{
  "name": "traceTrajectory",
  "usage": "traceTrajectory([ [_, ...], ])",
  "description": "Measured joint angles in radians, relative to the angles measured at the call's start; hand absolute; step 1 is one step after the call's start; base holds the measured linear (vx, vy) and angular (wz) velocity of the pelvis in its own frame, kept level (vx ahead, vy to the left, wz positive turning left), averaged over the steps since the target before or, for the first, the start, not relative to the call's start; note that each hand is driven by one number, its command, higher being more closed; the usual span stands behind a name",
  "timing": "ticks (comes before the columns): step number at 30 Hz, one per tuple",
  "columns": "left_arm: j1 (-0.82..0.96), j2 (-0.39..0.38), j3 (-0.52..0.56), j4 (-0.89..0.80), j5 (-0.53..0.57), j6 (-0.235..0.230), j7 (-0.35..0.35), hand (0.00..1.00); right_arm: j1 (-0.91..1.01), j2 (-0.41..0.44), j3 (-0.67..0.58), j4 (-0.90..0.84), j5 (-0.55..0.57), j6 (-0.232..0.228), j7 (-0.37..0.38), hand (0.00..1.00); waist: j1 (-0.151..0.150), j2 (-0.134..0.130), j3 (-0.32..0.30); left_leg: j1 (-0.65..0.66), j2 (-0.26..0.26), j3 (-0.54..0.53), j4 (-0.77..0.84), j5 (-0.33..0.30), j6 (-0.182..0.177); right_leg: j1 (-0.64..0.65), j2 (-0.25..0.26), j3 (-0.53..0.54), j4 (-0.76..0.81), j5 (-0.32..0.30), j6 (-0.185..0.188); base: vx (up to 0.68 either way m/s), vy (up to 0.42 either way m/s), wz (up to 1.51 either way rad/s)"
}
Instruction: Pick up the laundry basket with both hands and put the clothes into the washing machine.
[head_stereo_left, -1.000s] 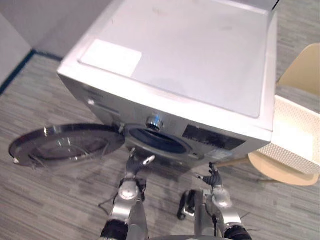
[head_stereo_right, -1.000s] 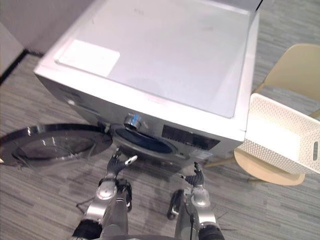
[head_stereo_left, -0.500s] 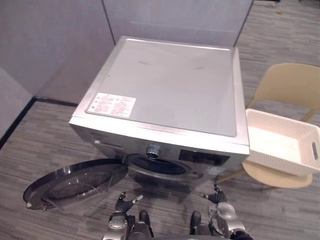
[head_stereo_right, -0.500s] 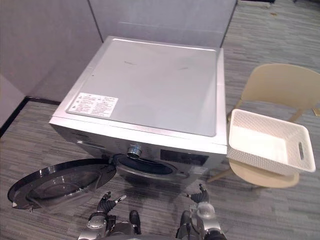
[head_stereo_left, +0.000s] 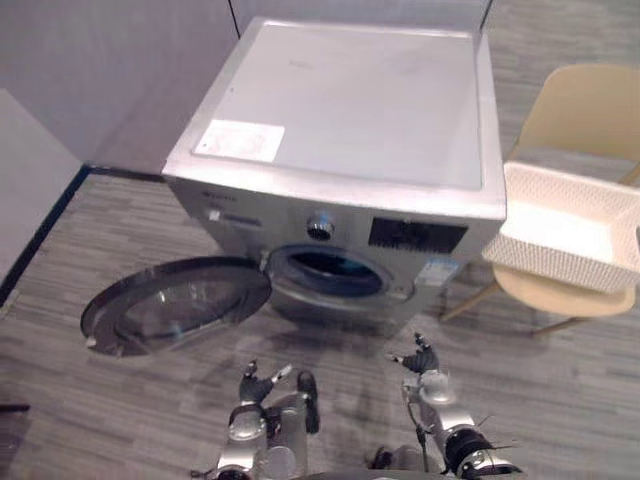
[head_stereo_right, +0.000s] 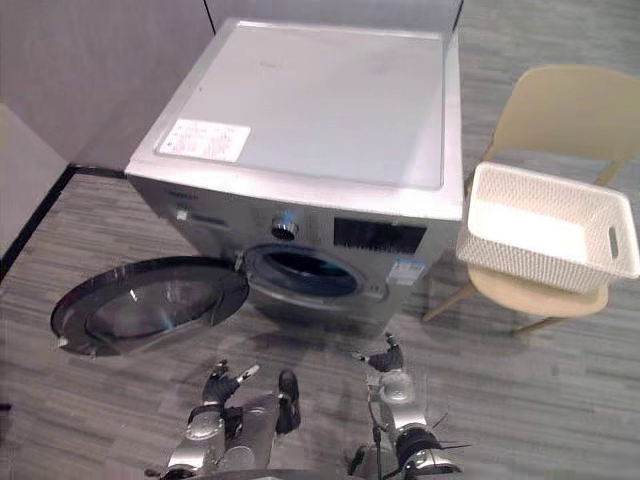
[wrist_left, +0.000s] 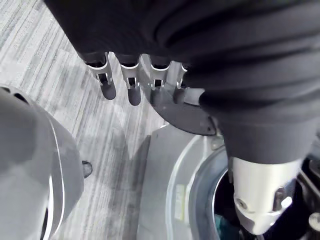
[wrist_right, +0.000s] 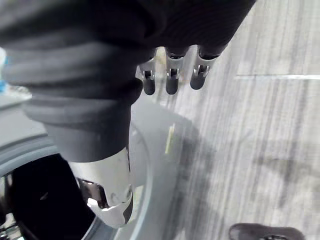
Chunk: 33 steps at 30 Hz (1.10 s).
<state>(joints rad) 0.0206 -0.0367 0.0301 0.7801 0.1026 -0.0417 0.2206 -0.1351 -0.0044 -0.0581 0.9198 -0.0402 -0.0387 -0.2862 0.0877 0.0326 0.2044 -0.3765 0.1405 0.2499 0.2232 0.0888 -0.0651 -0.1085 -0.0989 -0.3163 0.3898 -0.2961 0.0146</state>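
A silver front-loading washing machine (head_stereo_left: 350, 120) stands ahead, its round door (head_stereo_left: 175, 303) swung wide open to the left and the dark drum opening (head_stereo_right: 300, 270) exposed. The white laundry basket (head_stereo_right: 545, 225) rests on a beige chair (head_stereo_right: 560, 110) to the machine's right, and its inside looks pale and bare. My left hand (head_stereo_right: 222, 382) and right hand (head_stereo_right: 385, 358) hang low before the machine, apart from it and from the basket. Both are open and hold nothing. The left wrist view has straight fingers (wrist_left: 131, 85) over the floor and the door's edge, and the right wrist view has straight fingers (wrist_right: 170, 75).
Grey partition walls (head_stereo_left: 110, 70) stand behind and to the left of the machine. The open door juts out over the grey striped floor (head_stereo_left: 90, 420) on the left. The chair's legs (head_stereo_right: 445, 302) stand close to the machine's right front corner.
The camera has moved, so the whole picture has shifted. Both hands sit lower and farther back from the drum opening than a second ago, fingers still straight.
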Motion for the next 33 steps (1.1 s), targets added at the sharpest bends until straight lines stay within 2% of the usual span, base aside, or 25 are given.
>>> traceTrajectory([
  [1,0.001,0.002,0.000,-0.003,0.000,0.001,-0.001,0.00,0.015,-0.001,-0.017,0.000,0.000,0.004,-0.003,0.00,-0.002,-0.017,0.008,-0.008,-0.001,-0.003,0.066,-0.015,0.022,-0.015,-0.013,-0.012,0.000,0.015,-0.008,-0.35,0.006,0.42],
  [2,-0.001,0.010,-0.001,-0.002,0.002,0.000,0.000,0.00,0.022,-0.008,-0.023,0.004,-0.001,0.005,-0.003,0.00,-0.008,-0.027,0.007,-0.015,0.001,-0.013,0.145,-0.042,0.058,-0.036,-0.028,-0.017,-0.004,0.033,-0.008,-0.31,0.050,0.31],
  [3,0.001,0.014,-0.001,0.001,0.003,0.000,0.000,0.00,0.022,-0.015,-0.022,0.003,-0.001,0.004,-0.003,0.00,-0.019,-0.028,0.007,-0.014,0.006,-0.029,0.187,-0.077,0.058,-0.050,-0.036,-0.018,-0.012,0.048,-0.006,-0.22,0.089,0.21],
  [4,0.000,0.016,-0.003,0.009,0.005,0.000,0.001,0.00,0.022,-0.019,-0.022,0.003,-0.001,0.003,-0.003,0.00,-0.020,-0.026,0.006,-0.007,0.014,-0.035,0.208,-0.110,0.052,-0.060,-0.041,-0.017,-0.015,0.057,-0.004,-0.14,0.115,0.07],
  [6,-0.004,0.036,-0.035,0.035,0.010,0.004,0.003,0.00,0.028,-0.028,-0.021,0.010,-0.001,0.004,-0.002,0.00,-0.021,-0.019,0.005,0.051,0.044,-0.067,0.236,-0.198,0.030,-0.079,-0.060,-0.011,-0.029,0.093,0.024,-0.10,0.201,0.02],
  [8,-0.004,0.047,-0.051,0.051,0.021,0.011,0.004,0.00,0.035,-0.035,-0.022,0.012,-0.001,0.004,-0.002,0.00,-0.021,-0.004,-0.002,0.120,0.026,-0.090,0.110,-0.224,-0.006,-0.072,-0.063,-0.006,-0.059,0.120,0.056,-0.07,0.271,0.06],
  [9,-0.012,0.058,-0.074,0.053,0.026,0.016,0.006,0.00,0.041,-0.023,-0.023,0.017,-0.001,0.004,0.001,0.00,-0.024,-0.017,-0.012,0.139,-0.007,-0.084,0.049,-0.189,0.005,-0.051,-0.080,-0.012,-0.118,0.155,0.068,-0.06,0.289,0.14],
  [10,-0.014,0.065,-0.082,0.051,0.027,0.016,0.007,0.00,0.043,-0.019,-0.023,0.018,-0.001,0.004,0.003,0.00,-0.023,-0.020,-0.015,0.152,-0.024,-0.082,0.017,-0.173,0.012,-0.039,-0.086,-0.013,-0.146,0.171,0.079,-0.03,0.213,0.28],
  [12,-0.017,0.083,-0.110,0.027,0.027,0.016,0.026,0.00,0.045,-0.019,-0.024,0.022,-0.001,0.003,0.003,0.00,-0.030,-0.011,-0.032,0.187,-0.080,-0.084,-0.077,-0.129,0.035,-0.010,-0.114,-0.026,-0.218,0.224,0.101,-0.01,0.189,0.24],
  [15,-0.016,0.087,-0.115,-0.040,0.029,0.016,0.040,0.00,0.036,-0.019,-0.025,0.041,-0.001,0.003,0.003,0.00,-0.046,-0.001,-0.043,0.228,-0.119,-0.085,-0.159,-0.088,0.053,0.021,-0.133,-0.036,-0.276,0.263,0.117,0.02,0.149,0.10],
  [17,-0.017,0.095,-0.115,-0.165,0.029,0.012,0.053,0.00,0.036,-0.014,-0.025,0.043,-0.001,0.003,0.002,0.00,-0.049,-0.007,-0.052,0.259,-0.142,-0.086,-0.216,-0.058,0.066,0.043,-0.139,-0.036,-0.324,0.292,0.132,0.02,0.108,-0.05],
  [21,-0.036,0.119,-0.108,-0.356,0.053,-0.009,0.092,0.00,0.033,-0.014,-0.025,0.044,0.000,0.003,-0.001,0.00,-0.053,-0.015,-0.070,0.282,-0.159,-0.086,-0.263,-0.037,0.082,0.070,-0.140,-0.040,-0.382,0.325,0.142,0.05,0.042,-0.01],
  [24,-0.096,0.176,-0.051,-0.434,0.084,-0.015,0.126,0.00,0.018,-0.013,-0.025,0.047,0.000,0.004,-0.003,0.00,-0.053,-0.019,-0.075,0.292,-0.167,-0.085,-0.293,-0.024,0.082,0.073,-0.131,-0.043,-0.416,0.342,0.129,0.02,0.009,-0.01],
  [27,-0.200,0.259,0.067,-0.445,0.146,0.001,0.213,0.00,-0.021,-0.015,-0.039,0.047,0.036,0.004,-0.017,0.00,-0.052,-0.023,-0.073,0.284,-0.161,-0.094,-0.315,-0.010,0.084,0.069,-0.117,-0.050,-0.439,0.356,0.121,0.02,-0.012,0.03],
  [28,-0.209,0.268,0.076,-0.444,0.149,0.005,0.221,0.00,-0.025,-0.015,-0.042,0.047,0.039,0.004,-0.017,0.00,-0.050,-0.025,-0.072,0.283,-0.160,-0.094,-0.315,-0.009,0.084,0.069,-0.115,-0.052,-0.442,0.357,0.119,0.00,0.000,0.00],
  [30,-0.302,0.337,0.152,-0.426,0.181,0.041,0.271,0.00,-0.039,-0.015,-0.043,0.056,0.056,0.003,-0.020,0.00,-0.045,-0.044,-0.069,0.251,-0.151,-0.095,-0.312,-0.002,0.073,0.044,-0.108,-0.043,-0.440,0.358,0.118,0.00,-0.017,-0.01],
  [31,-0.328,0.360,0.166,-0.413,0.183,0.046,0.283,0.00,-0.045,-0.014,-0.043,0.056,0.059,0.003,-0.021,0.00,-0.044,-0.049,-0.066,0.241,-0.148,-0.095,-0.311,0.001,0.073,0.031,-0.106,-0.042,-0.435,0.359,0.118,-0.01,-0.025,-0.04],
  [33,-0.427,0.453,0.186,-0.361,0.187,0.081,0.313,0.00,-0.059,-0.003,-0.042,0.057,0.067,0.003,-0.022,0.00,-0.042,-0.076,-0.049,0.197,-0.136,-0.093,-0.304,0.009,0.072,-0.017,-0.098,-0.033,-0.420,0.362,0.114,-0.01,-0.020,-0.07],
])
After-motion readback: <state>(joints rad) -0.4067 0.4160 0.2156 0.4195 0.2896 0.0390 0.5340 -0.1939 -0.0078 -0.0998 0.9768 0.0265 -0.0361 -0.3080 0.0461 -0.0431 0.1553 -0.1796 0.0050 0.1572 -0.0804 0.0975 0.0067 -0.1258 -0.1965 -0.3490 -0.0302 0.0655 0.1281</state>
